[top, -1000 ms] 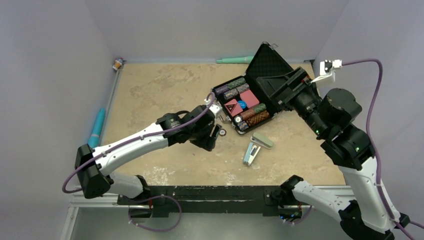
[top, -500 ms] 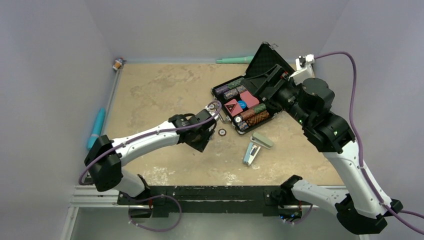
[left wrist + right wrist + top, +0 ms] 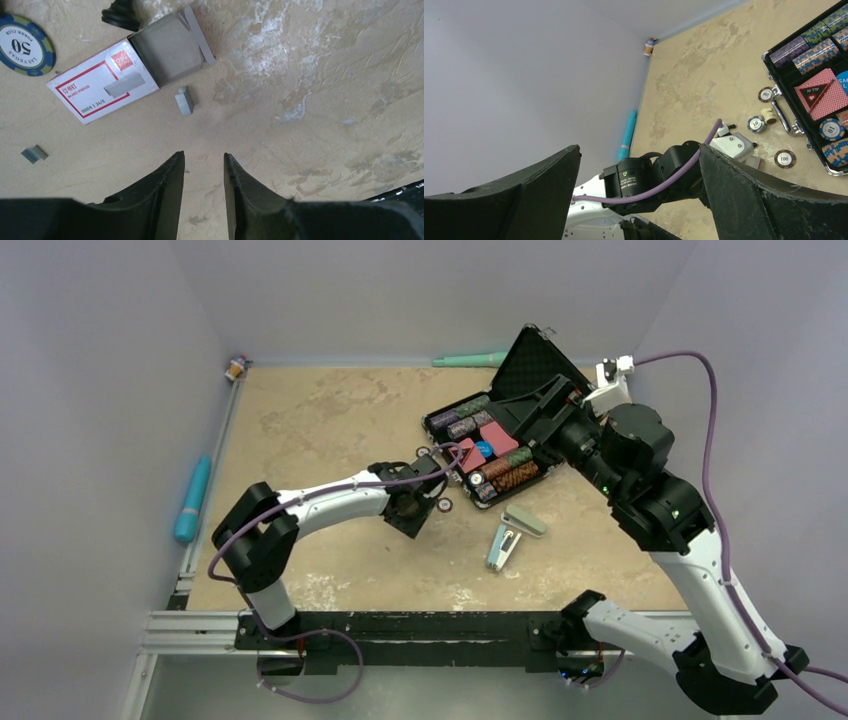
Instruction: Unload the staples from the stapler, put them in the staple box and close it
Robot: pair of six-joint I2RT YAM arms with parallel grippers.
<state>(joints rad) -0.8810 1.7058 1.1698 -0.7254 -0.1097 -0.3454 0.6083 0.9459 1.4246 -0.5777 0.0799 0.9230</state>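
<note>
The stapler (image 3: 505, 543) lies on the table (image 3: 320, 420), opened out, toward the near edge and just in front of the open chip case (image 3: 490, 452). Its two halves splay in a V: the silver base runs roughly near to far, the grey-green top angles away to the right. Whether any staples remain in its channel is too small to tell.

My left tool (image 3: 202, 156) is low over the table to the left of the stapler, with bare table between them. Its fingers stand a narrow gap apart and nothing is between them. Directly ahead of the tips lies a short strip of staples (image 3: 184, 100), apart from them, with an open staple box (image 3: 104, 85) just beyond it and a second loose bit (image 3: 34, 154) off to one side. The stapler does not appear in this wrist view.

My right tool (image 3: 638, 150) is raised above the case, spread wide and empty, and faces out across the table.

I judge the left tool the nearer of the two: to reach the stapler it must travel right, then meet the base across its near-to-far axis.
</note>
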